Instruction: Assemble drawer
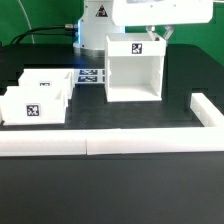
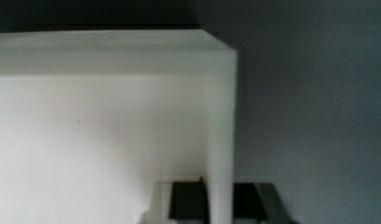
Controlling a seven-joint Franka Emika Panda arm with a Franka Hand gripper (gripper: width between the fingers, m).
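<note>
Your tool [image 1: 155,37] sits at the top of the housing [image 1: 132,72], at its near corner on the exterior view's right. In the wrist view, dark fingers [image 2: 258,203] flank the housing's side wall, and they pinch it. The housing stands upright on the desk [image 1: 110,190], its open side facing the camera. A tray [image 1: 50,85] and a second tray [image 1: 35,108] lie just beside each other, well off to the exterior view's left.

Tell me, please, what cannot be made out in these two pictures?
Gripper: exterior view, fingertips hidden behind the big box's top corner.
Arm: exterior view, cut off by the top edge.
Marker board: exterior view, partly hidden behind the box.
Wrist view: blurred; a white box fills the left half or so.
</note>
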